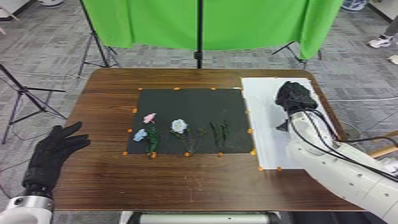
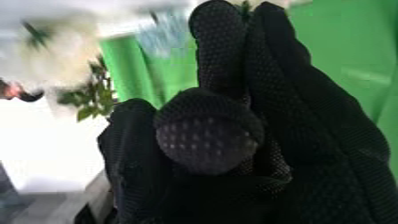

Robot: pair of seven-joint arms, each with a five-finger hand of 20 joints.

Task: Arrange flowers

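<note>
Head view: the left hand, in a black fabric glove [image 1: 60, 150], is over the near left side of the brown wooden table [image 1: 178, 190], palm flat, fingers spread, nothing held. On the black square mat [image 1: 182, 102] lie a small pink flower [image 1: 149, 118], a small blue flower [image 1: 140, 135] just below it, a larger pale blue-white bloom [image 1: 179, 126] near the middle, and thin dark green stems [image 1: 219, 132] beside that. The right hand, also black-gloved [image 1: 294, 96], is over the far part of the white rectangular board [image 1: 266, 107], well apart from the mat. Right wrist view: that hand is close up; near it show a blurred cream bloom [image 2: 58, 55], pale blue petals [image 2: 163, 44] and green leaves [image 2: 87, 95], with a green cloth [image 2: 342, 45] behind. View is poor here; whether the right hand grips a stem cannot be told. Step, as judged: flower handling on the board side, probably a pick-up or a set-down. Next move: if a stem is held, bring it slowly to its place and release gently; if not, close low on a stem, off the petals. Labels or writing: none legible on mat, board or flowers.
</note>
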